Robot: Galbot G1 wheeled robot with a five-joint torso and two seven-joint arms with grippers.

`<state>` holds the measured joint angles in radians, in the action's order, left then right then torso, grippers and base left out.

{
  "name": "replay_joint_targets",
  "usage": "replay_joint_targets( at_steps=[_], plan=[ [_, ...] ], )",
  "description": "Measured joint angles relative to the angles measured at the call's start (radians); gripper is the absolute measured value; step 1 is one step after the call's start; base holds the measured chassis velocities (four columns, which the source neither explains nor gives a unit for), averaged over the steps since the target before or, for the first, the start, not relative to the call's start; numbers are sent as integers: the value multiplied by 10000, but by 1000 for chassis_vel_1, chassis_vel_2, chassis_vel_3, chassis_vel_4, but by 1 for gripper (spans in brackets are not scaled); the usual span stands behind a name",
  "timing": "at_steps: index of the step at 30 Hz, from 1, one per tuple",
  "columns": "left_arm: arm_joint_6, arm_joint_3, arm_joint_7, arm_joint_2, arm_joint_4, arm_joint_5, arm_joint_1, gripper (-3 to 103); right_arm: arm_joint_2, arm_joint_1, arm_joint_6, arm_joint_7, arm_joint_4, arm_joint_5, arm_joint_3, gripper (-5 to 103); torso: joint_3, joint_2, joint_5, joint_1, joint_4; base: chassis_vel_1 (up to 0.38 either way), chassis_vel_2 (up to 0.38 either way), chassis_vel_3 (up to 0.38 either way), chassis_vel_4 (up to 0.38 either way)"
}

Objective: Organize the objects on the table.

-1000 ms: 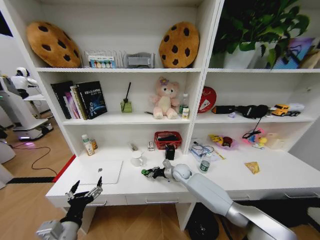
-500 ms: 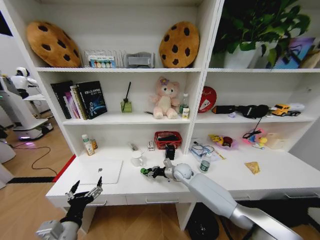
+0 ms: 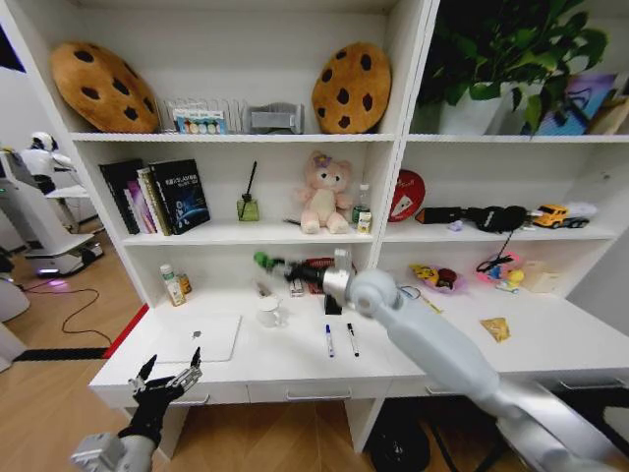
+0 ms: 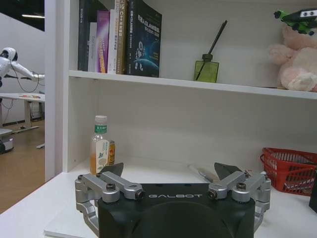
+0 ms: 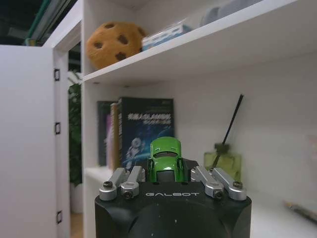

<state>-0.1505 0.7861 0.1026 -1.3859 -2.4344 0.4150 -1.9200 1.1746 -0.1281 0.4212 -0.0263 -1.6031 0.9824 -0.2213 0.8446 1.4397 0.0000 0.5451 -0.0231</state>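
White shelving rises behind the desk (image 3: 295, 359) in front of you. Your right gripper (image 3: 267, 264) is raised above the desktop, level with the things on the middle shelf, its fingers clamped on the green toy car (image 5: 165, 159). Two pens (image 3: 340, 340) lie side by side on the desk below your right arm, with the laptop (image 3: 201, 337) flat to their left. Your left gripper (image 3: 169, 374) hangs low by the desk's front edge, fingers spread and holding nothing.
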Motion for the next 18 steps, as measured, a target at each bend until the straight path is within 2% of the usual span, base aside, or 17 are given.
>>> replay_joint_targets(
  at_steps=[1,3,4,5,7,8,10,11,12,14,18],
  plan=[
    [0,0,0,0,0,0,0,100,0,0,0,0,0,0,0,35,0,0,0,0,0,0,0,0,0],
    [0,-1,-5,0,-1,0,1,100,888,546,-177,349,1406,-443,73,35,0,0,-3,0,3,0,0,0,0],
    [0,-1,-5,0,-1,0,1,100,888,546,-177,349,1406,-443,73,35,0,0,-3,0,3,0,0,0,0],
    [0,0,-1,0,0,0,0,100,1377,824,-336,590,2382,-804,122,35,0,0,-3,0,2,0,0,0,0],
    [0,0,-2,0,-1,0,0,100,1884,1112,-689,1050,3632,-1101,95,35,0,0,-2,1,-3,0,0,0,0],
    [0,0,-2,0,-1,0,0,100,1884,1112,-689,1050,3632,-1101,95,35,0,0,-2,1,-3,0,0,0,0],
    [0,0,0,0,0,0,0,100,2216,1256,-796,1689,4323,-1043,35,35,1,0,-2,0,-4,0,0,0,0],
    [0,0,0,0,0,0,0,100,2216,1256,-796,1689,4323,-1043,35,35,1,0,-2,0,-4,0,0,0,0],
    [0,-1,-1,-1,0,0,0,100,2535,1366,-783,2485,4878,-822,29,35,0,0,-1,0,-5,0,0,0,0],
    [0,0,-1,-1,0,0,0,100,2852,1508,-754,2947,5526,-660,64,35,1,0,-1,0,-3,0,0,0,0],
    [0,0,-1,0,0,0,1,100,3283,1852,-651,2964,6404,-516,105,35,0,0,-2,0,-3,0,0,0,0]
  ],
)
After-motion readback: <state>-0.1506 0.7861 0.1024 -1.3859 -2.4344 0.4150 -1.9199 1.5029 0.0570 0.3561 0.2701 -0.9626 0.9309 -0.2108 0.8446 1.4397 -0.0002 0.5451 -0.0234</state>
